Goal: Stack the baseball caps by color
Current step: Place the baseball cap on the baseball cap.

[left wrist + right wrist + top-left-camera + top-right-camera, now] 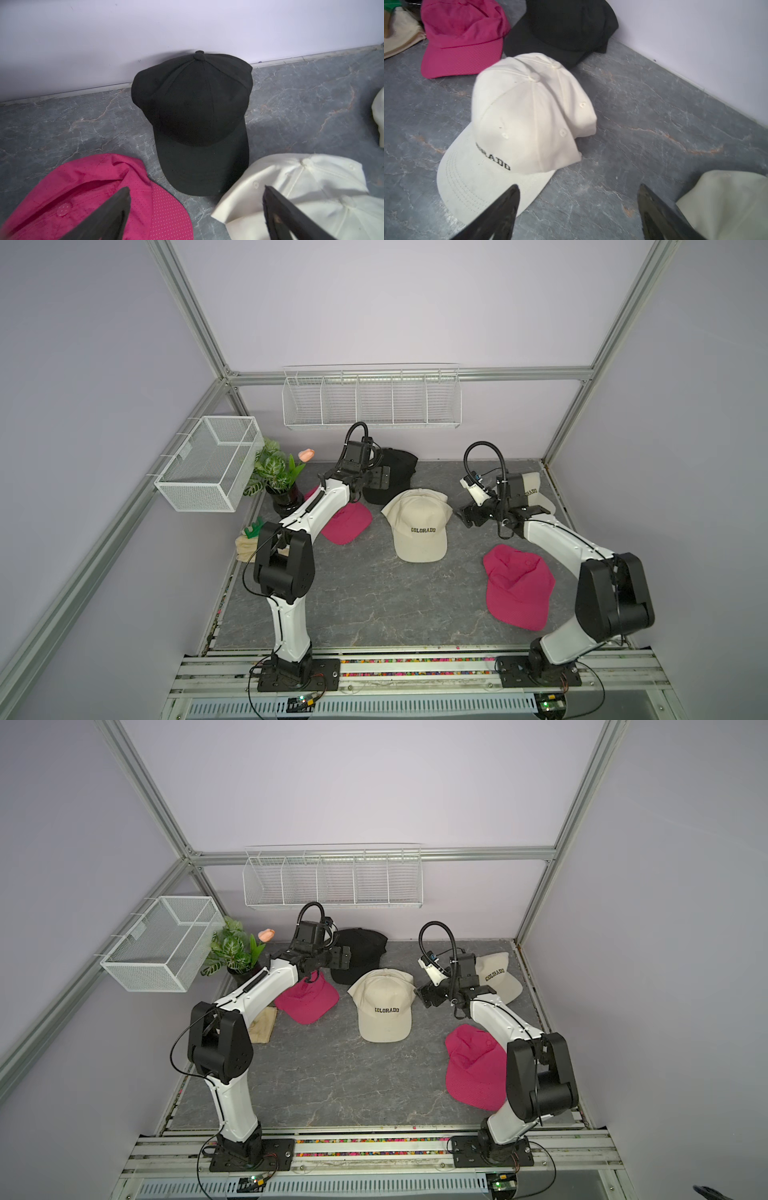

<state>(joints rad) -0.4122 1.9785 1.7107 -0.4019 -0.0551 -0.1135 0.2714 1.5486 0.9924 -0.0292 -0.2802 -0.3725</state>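
Grey marbled tabletop in a lilac-walled cell; caps listed front to back.

1. front pink cap: mesh, lying flat and alone at front right, beside the right arm.
2. centre cream cap: "COLORADO" lettering. Two crown buttons show in the right wrist view, so probably two caps nested.
3. left pink cap: left of centre, partly under the left arm.
4. rear cream cap: right rear, behind the right wrist.
5. black cap: against the back wall; how many are stacked there cannot be told.

left gripper: jaws spread, empty, pointed at the black brim.
right gripper: jaws spread, empty, above bare table between the two cream items.

Handling, as judged: all are light and soft. Crowns would collapse under a pinch, and mesh may snag. The brim is the stiffest part, so take hold at its edge.
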